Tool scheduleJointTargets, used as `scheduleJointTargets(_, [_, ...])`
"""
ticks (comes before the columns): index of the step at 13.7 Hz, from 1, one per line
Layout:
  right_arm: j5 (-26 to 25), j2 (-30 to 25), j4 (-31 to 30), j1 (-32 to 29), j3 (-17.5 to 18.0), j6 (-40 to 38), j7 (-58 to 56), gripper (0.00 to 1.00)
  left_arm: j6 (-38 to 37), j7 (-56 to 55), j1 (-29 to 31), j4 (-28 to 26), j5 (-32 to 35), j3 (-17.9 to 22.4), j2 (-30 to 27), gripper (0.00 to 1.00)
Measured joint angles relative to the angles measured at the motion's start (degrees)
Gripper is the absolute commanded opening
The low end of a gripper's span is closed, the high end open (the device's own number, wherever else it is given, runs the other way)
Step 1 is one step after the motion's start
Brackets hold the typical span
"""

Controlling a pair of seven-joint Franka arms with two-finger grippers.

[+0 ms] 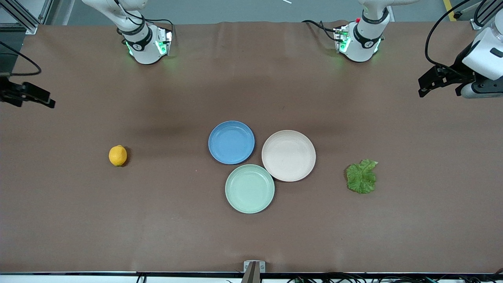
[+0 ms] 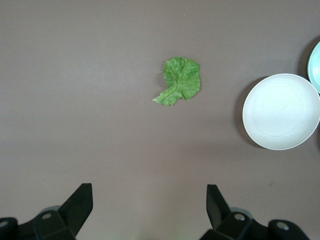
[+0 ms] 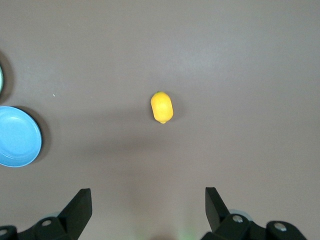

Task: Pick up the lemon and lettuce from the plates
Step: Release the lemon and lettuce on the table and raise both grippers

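The lemon (image 1: 118, 155) lies on the bare table toward the right arm's end, apart from the plates; it also shows in the right wrist view (image 3: 162, 107). The lettuce (image 1: 362, 176) lies flat on the table toward the left arm's end, beside the beige-pink plate (image 1: 288, 155); it also shows in the left wrist view (image 2: 179, 81). The blue plate (image 1: 231, 142) and the beige-pink plate are empty. My right gripper (image 1: 34, 103) (image 3: 148, 196) is open and empty, high over the table's right-arm end. My left gripper (image 1: 440, 92) (image 2: 150, 192) is open and empty, high over the left-arm end.
An empty pale mint-green plate (image 1: 249, 188) touches the other two plates, nearer to the front camera. The beige-pink plate (image 2: 281, 111) and the blue plate (image 3: 17, 136) show at the wrist views' edges. The table top is brown.
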Motion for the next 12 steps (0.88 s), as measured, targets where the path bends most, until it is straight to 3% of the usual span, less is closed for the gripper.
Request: scheduleJointTargets(12, [-0.34,1.33,5.52,-0.04,-0.3,-0.06,0.15,1.0,0.46,0.0,0.05,2.68,0.0,0.16,1.65,1.0])
